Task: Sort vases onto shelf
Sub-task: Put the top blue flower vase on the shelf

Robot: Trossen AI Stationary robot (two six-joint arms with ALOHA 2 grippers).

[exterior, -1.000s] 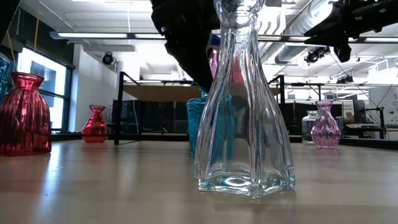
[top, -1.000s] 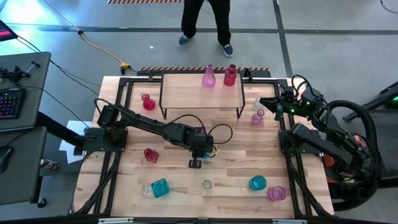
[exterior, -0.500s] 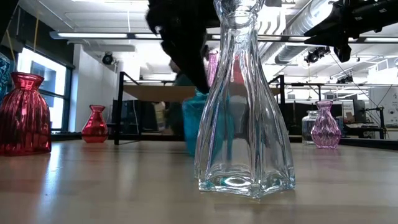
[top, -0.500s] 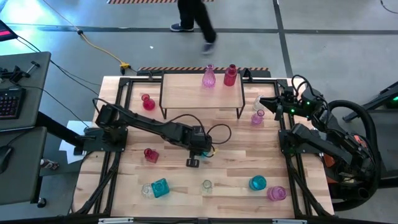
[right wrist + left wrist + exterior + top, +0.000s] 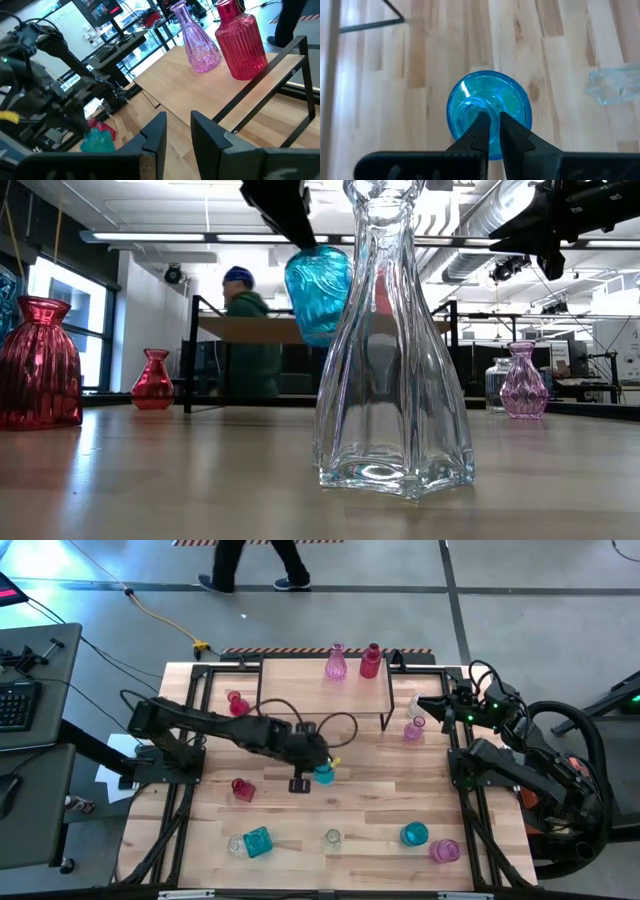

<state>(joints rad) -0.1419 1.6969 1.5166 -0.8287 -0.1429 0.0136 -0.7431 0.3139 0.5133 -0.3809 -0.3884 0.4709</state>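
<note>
Two grippers were mine. Nearest the table's front edge stood a row of vases: a square teal vase (image 5: 257,841), a tall clear vase (image 5: 332,838), a round teal vase (image 5: 414,834) and a pink vase (image 5: 445,851) by the front right corner. A red vase (image 5: 242,788) stood farther in, toward the left edge.

Over the middle of the table, my left gripper (image 5: 322,773) was clamped tight on the neck of a small blue vase (image 5: 325,775), holding it lifted clear of the wood; the low view showed it hanging in the air behind the clear vase.

Beyond it stood the shelf (image 5: 300,690), against the table's far edge, with a pink bottle vase (image 5: 336,663) and a red ribbed vase (image 5: 371,661) side by side on its far right part. Another red vase (image 5: 237,703) stood on the table just left of the shelf.

My right gripper (image 5: 443,706) waited near the table's right edge, fingers slightly apart and holding nothing. A purple vase (image 5: 413,727) and a clear one (image 5: 414,705) stood just beside it.
</note>
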